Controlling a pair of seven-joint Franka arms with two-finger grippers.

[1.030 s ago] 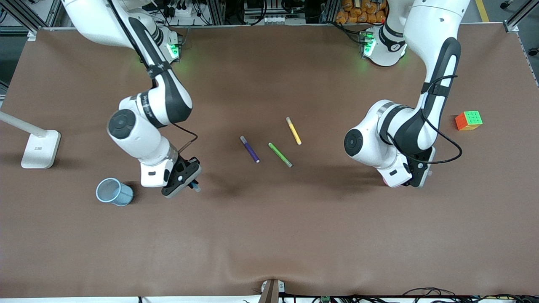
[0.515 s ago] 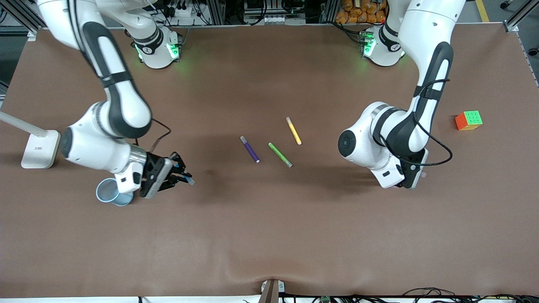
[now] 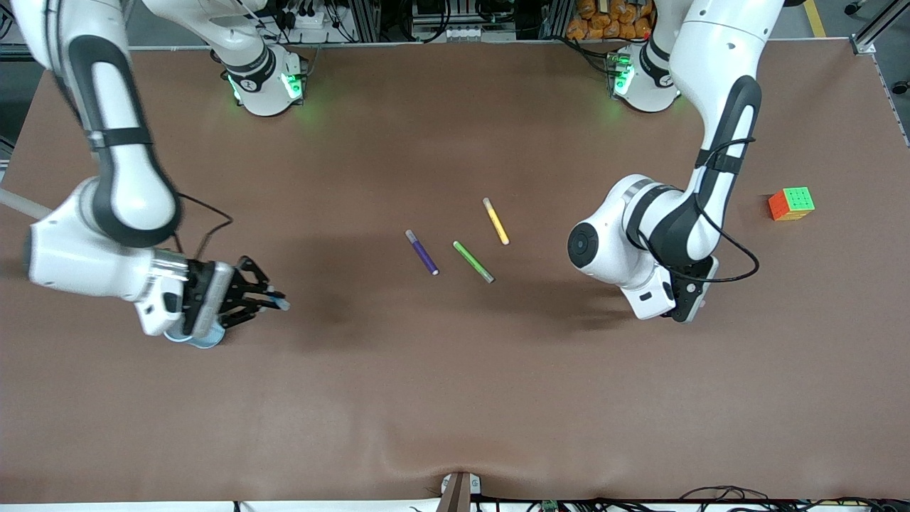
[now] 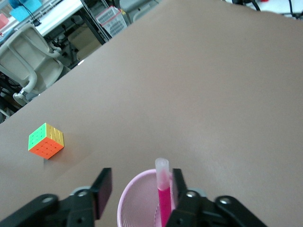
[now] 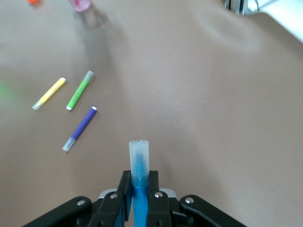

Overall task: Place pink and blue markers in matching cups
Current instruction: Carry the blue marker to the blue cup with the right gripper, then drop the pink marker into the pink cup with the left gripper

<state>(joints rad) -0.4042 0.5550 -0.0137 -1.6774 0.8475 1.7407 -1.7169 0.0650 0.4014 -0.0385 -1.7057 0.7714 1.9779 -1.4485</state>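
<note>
My right gripper [image 3: 264,303] is hanging over the pale blue tapered plastic cup [image 3: 202,340] at the right arm's end of the brown table [image 3: 455,398], with most of that cup hidden beneath it. Its fingers are clamping the bright blue felt marker [image 5: 139,172], whose grey capped end is sticking out past the fingertips toward the middle of the table. My left gripper [image 4: 139,183] is hovering directly over the pale pink tapered plastic cup [image 4: 129,204] toward the left arm's end of the table. Its fingers [image 4: 102,188] are standing apart, one on either side of the cup. The magenta-pink felt marker [image 4: 164,196] is standing in this cup, pale end up, close beside one finger and no longer clamped. Three pens are lying mid-table: a purple pen [image 3: 421,252], a green pen [image 3: 473,261] and a yellow pen [image 3: 495,221], the yellow farthest from the front camera. A multicoloured puzzle cube [image 3: 791,203] is sitting near the left arm's end.
</note>
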